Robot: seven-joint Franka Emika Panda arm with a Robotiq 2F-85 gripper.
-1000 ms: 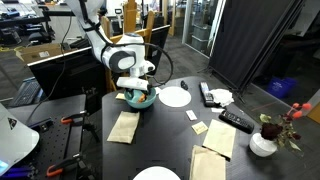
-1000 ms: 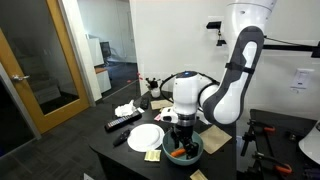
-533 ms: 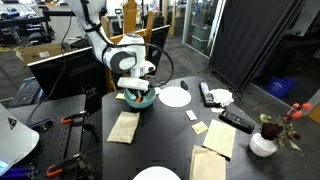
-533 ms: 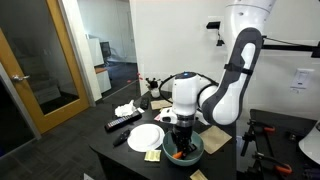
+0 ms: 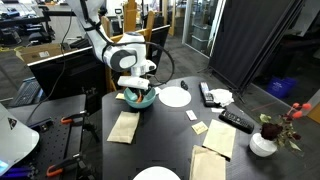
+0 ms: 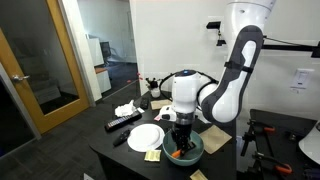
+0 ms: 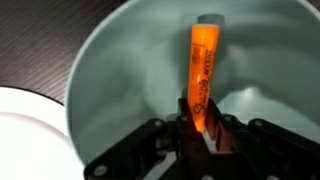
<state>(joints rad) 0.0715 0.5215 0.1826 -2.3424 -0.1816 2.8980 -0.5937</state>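
Gripper (image 7: pixel 200 126) clenched on orange tube (image 7: pixel 204 60), perhaps a marker, in pale bowl (image 7: pixel 110 70); its lettering unreadable

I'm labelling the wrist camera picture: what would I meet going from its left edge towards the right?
In order: white plate → left wall of the pale blue bowl → orange tube, which stands inside the bowl, clamped in the gripper.
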